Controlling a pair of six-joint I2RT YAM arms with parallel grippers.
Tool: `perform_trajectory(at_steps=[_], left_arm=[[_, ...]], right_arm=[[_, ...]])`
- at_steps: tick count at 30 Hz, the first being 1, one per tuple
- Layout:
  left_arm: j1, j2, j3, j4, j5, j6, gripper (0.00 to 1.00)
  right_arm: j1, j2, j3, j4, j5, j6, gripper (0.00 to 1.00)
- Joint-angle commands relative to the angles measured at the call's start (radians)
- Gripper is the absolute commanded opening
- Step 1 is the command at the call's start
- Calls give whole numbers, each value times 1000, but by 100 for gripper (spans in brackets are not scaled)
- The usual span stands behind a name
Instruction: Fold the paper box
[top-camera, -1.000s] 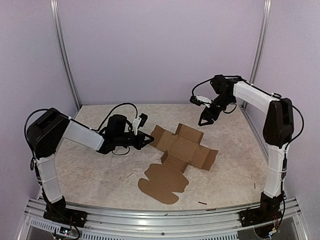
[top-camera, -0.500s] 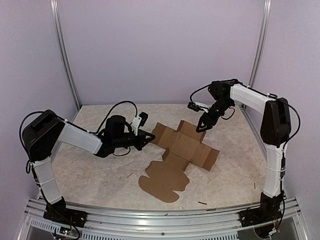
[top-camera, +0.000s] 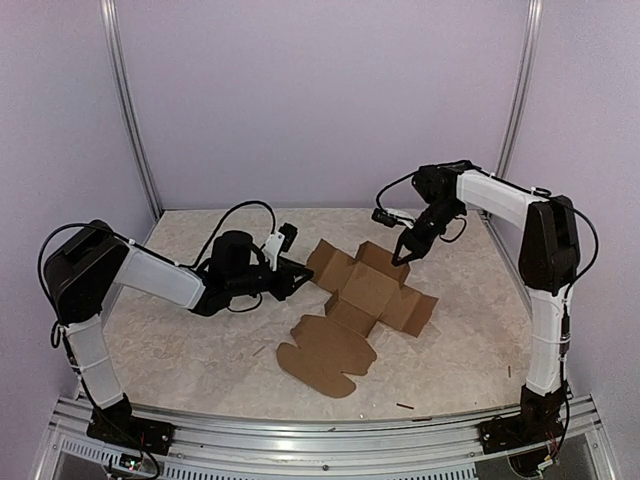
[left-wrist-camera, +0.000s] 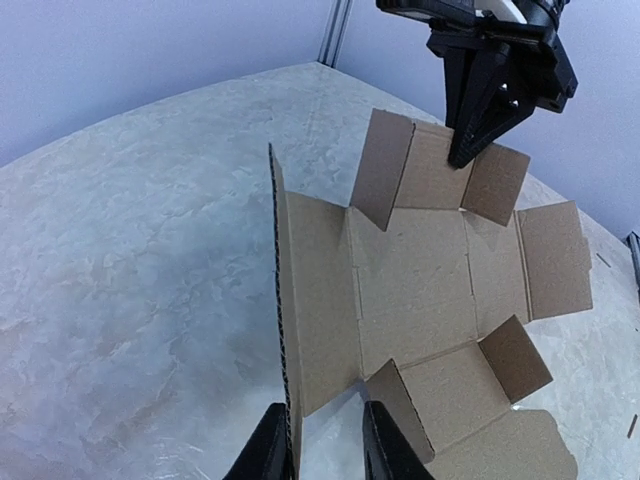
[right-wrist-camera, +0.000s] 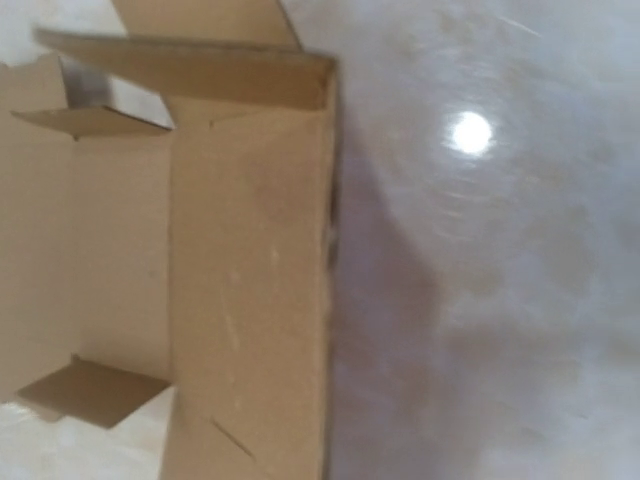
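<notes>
The paper box (top-camera: 368, 298) is laid open mid-worktop (top-camera: 180, 340), its long axis run diagonally from the rounded lid flap (top-camera: 325, 357) at near left to the far panel (left-wrist-camera: 430, 170). Its upright left panel (left-wrist-camera: 285, 300) is loosely straddled by the parted left fingers (left-wrist-camera: 268, 455). The right fingers (left-wrist-camera: 478, 115) are closed, tip on the far panel. A dark scrap (top-camera: 404, 406) is seen well apart, by the front rail (top-camera: 330, 425).
</notes>
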Motion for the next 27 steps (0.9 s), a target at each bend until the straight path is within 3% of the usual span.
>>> perform_trajectory(at_steps=[1, 4, 10, 13, 19, 27], left_arm=[[10, -64, -63, 20, -51, -16, 35], [21, -178, -165, 63, -93, -18, 43], [75, -306, -286, 97, -195, -66, 48], [115, -284, -299, 98, -278, -140, 50], [184, -172, -274, 115, -269, -231, 50], [239, 17, -151, 175, -136, -280, 50]], right_arm=[[45, -97, -43, 117, 173, -1, 0], [104, -147, -94, 236, 332, -19, 0], [240, -202, -205, 467, 684, -106, 0], [293, -218, -260, 591, 803, -162, 0], [360, -263, -370, 804, 915, -275, 0], [404, -307, -516, 1055, 1032, -469, 0]])
